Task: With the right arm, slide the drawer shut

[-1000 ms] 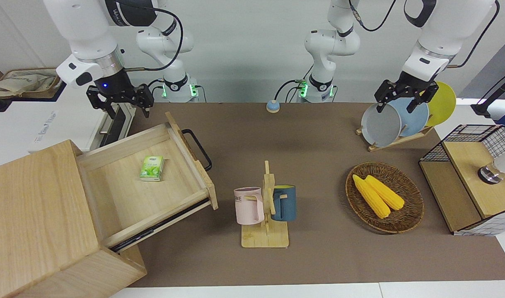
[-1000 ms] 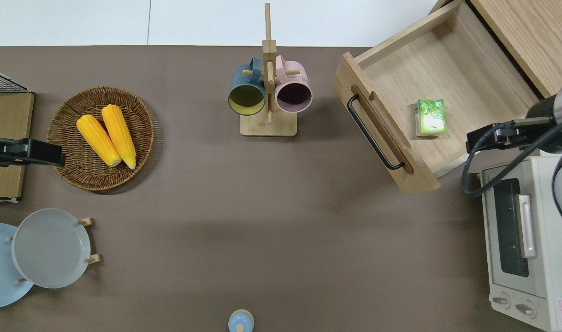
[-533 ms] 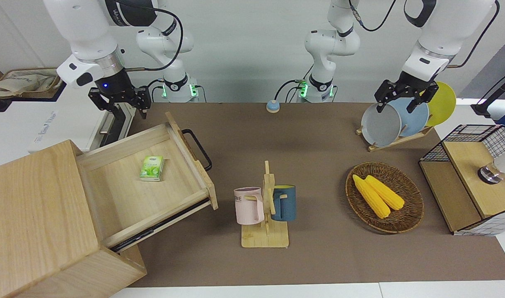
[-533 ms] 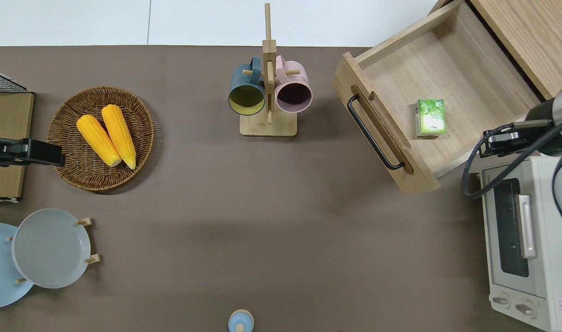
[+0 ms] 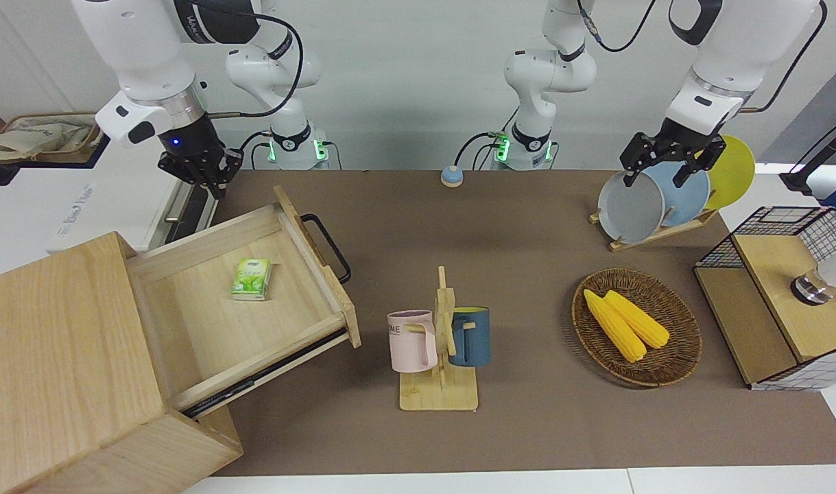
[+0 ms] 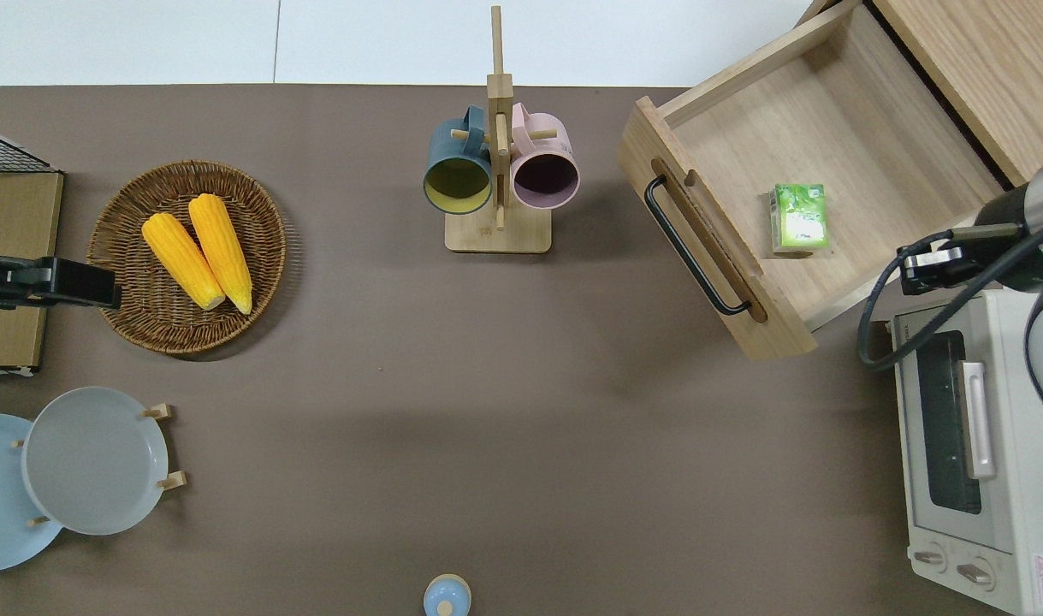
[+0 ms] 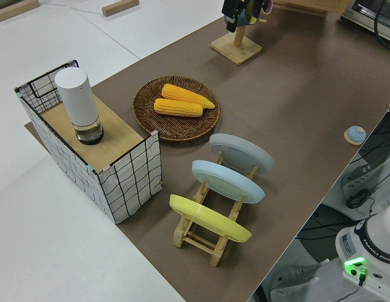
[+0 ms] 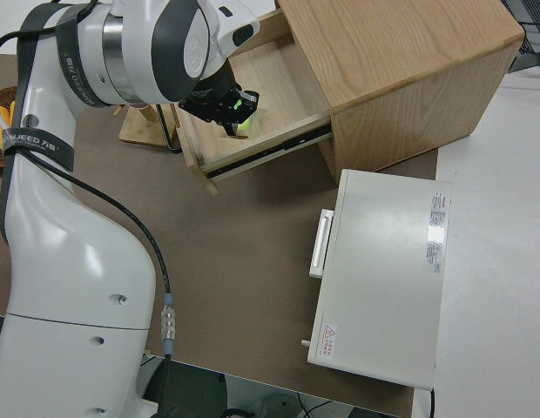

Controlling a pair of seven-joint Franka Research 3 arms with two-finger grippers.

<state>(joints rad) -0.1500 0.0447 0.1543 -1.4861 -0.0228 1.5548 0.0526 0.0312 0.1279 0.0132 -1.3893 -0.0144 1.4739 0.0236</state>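
Your drawer (image 5: 239,302), a wide shallow tray of pale grained wood with a black bar handle (image 5: 327,245), is standing pulled out of the boxy cabinet (image 5: 61,357) at the right arm's end of the worktop (image 5: 527,425). A small green carton (image 5: 252,279) is lying flat in it. Your right gripper (image 5: 204,173) is hanging with fingers together, holding nothing, over the gap between drawer and white toaster oven (image 6: 970,445). Your left arm is parked.

Bright, even light; soft shadows on the table (image 5: 527,226); sharp focus.
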